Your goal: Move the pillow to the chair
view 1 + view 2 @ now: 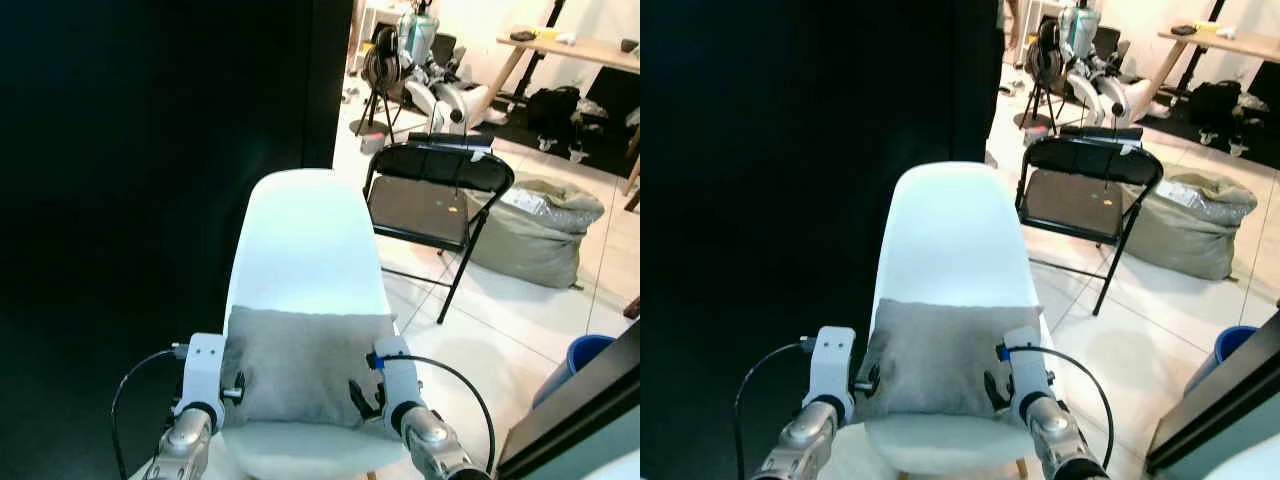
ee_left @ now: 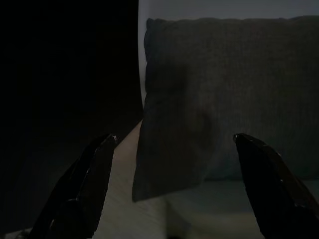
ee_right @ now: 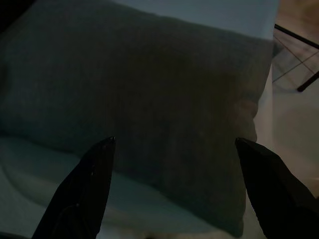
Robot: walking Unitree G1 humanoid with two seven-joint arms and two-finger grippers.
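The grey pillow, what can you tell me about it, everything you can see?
The pillow is a grey rectangle of plain woven-looking cloth, soft and a little slumped. It sits on the seat of the white chair and leans against its back, near the front edge. The left gripper and right gripper are at its two lower corners, fingers open. The wrist views show each pair of fingers spread before the cloth, not clamped on it.

Both silver arms reach forward side by side. Left gripper (image 2: 174, 149) has its fingers spread wide, and right gripper (image 3: 174, 149) is spread just the same.
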